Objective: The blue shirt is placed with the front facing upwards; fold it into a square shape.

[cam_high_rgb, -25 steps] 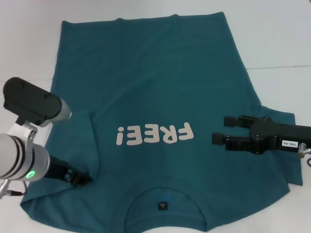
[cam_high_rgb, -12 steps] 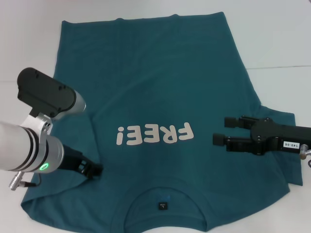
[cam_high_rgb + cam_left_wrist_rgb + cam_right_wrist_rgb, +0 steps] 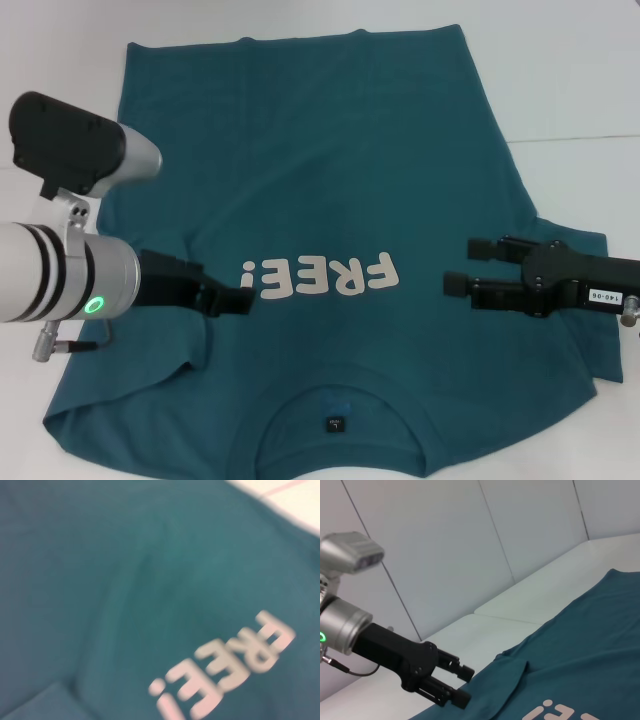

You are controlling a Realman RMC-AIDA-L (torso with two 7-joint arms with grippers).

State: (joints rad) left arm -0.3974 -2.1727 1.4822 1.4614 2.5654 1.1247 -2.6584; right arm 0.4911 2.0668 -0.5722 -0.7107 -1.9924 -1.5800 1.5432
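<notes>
The blue shirt [image 3: 320, 170] lies flat on the white table [image 3: 560, 70], front up, its off-white "FREE!" print [image 3: 318, 277] at mid-chest and the neck with its dark label [image 3: 335, 424] at the near edge. Its sleeve on my left [image 3: 150, 330] is folded in onto the body. My left gripper [image 3: 238, 298] is open and empty, low over the shirt just left of the print; it also shows in the right wrist view [image 3: 460, 684]. My right gripper [image 3: 466, 266] is open and empty over the shirt's right side. The left wrist view shows the print [image 3: 225, 675].
White wall panels [image 3: 445, 545] stand behind the table on my left side. Bare table [image 3: 50, 100] lies around the shirt. The sleeve on my right [image 3: 585, 300] is spread out under my right arm.
My left gripper has moved right and away from me, from the folded sleeve's near edge to just beside the print. My right gripper has stayed in place.
</notes>
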